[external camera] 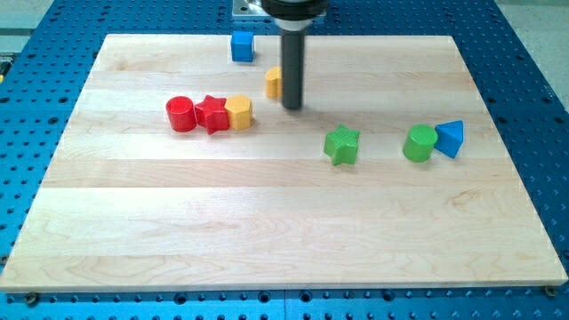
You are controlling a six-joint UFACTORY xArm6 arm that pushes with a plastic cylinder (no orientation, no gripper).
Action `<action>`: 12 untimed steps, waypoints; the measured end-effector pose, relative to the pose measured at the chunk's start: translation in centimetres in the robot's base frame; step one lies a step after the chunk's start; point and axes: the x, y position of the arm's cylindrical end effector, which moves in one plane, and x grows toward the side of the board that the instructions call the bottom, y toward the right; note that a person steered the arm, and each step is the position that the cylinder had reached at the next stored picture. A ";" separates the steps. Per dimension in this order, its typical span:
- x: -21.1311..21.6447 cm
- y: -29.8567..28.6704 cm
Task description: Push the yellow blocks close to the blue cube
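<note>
My tip (292,107) rests on the pale wooden board (267,222), touching the right side of one yellow block (273,82), whose shape I cannot make out behind the rod. The blue cube (242,45) lies farther and to the left, near the far edge, so the coming push runs left and away. A second yellow block (238,113), faceted, sits nearer, touching a red star (212,114). The rod carries no pincer, so no open or closed state applies

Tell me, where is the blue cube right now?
The blue cube sits at the board's top edge, left of centre, up-left of my tip.
</note>
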 end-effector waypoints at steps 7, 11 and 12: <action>4.2 -11.0; -4.9 -5.9; -6.1 -5.4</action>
